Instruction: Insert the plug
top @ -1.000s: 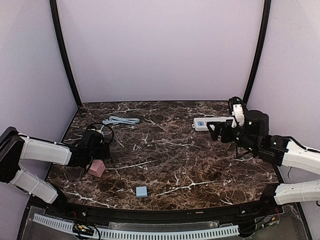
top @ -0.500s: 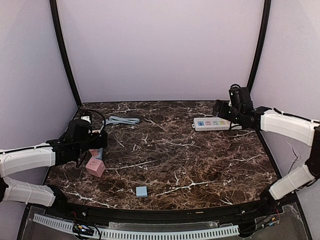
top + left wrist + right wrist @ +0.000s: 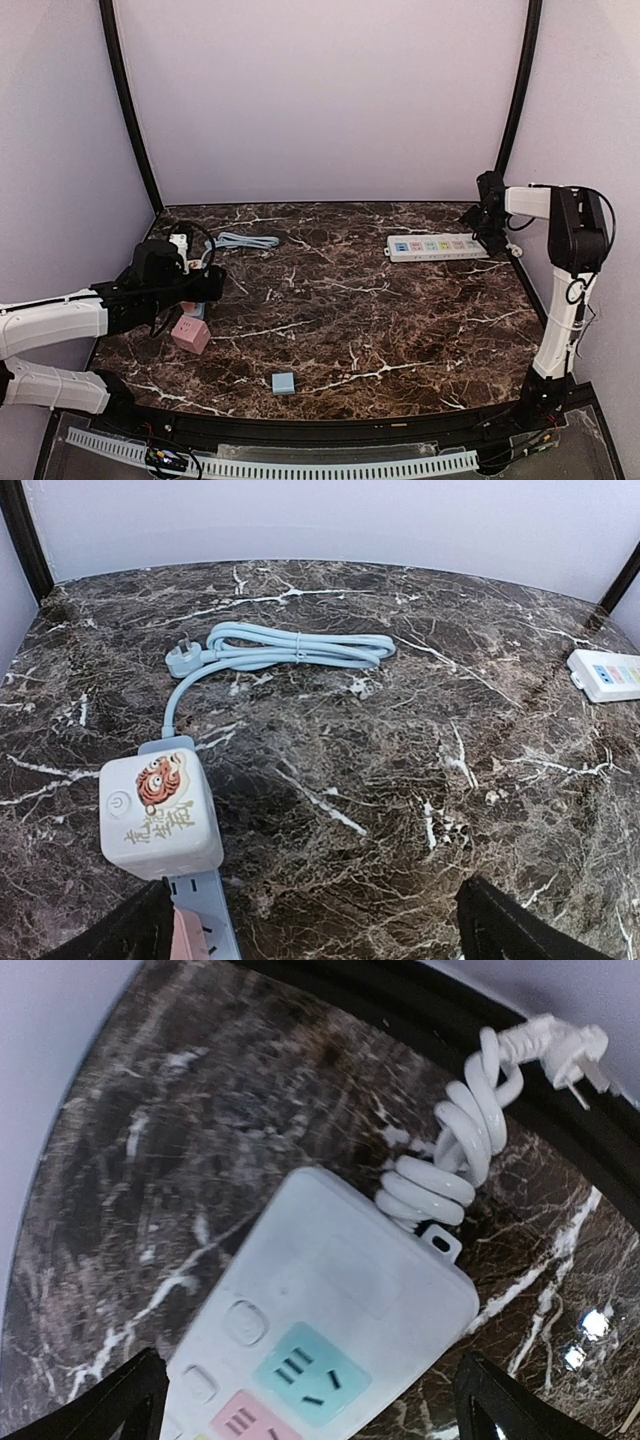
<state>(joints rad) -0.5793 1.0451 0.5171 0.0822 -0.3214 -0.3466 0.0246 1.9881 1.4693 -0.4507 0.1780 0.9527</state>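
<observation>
A light blue cable (image 3: 300,646) lies coiled on the marble table, its plug (image 3: 184,660) at the left end; it also shows in the top view (image 3: 243,241). It runs to a light blue strip (image 3: 203,920) bearing a white cube adapter (image 3: 160,813). My left gripper (image 3: 315,945) is open and empty, just short of the cube. A white power strip (image 3: 330,1300) with coloured sockets lies at the back right (image 3: 435,247). My right gripper (image 3: 305,1420) is open and empty, hovering over the strip's cord end, above the teal socket (image 3: 310,1373).
The white strip's own cord (image 3: 450,1150) is bundled, its plug (image 3: 560,1045) by the black corner post. A pink cube (image 3: 190,335) and a small blue block (image 3: 283,383) lie near the front. The purple back wall and side walls close the table in.
My right arm has swung from the near right out to the back right, its gripper now at the strip's right end. My left gripper drew back from the pink cube, then held.
</observation>
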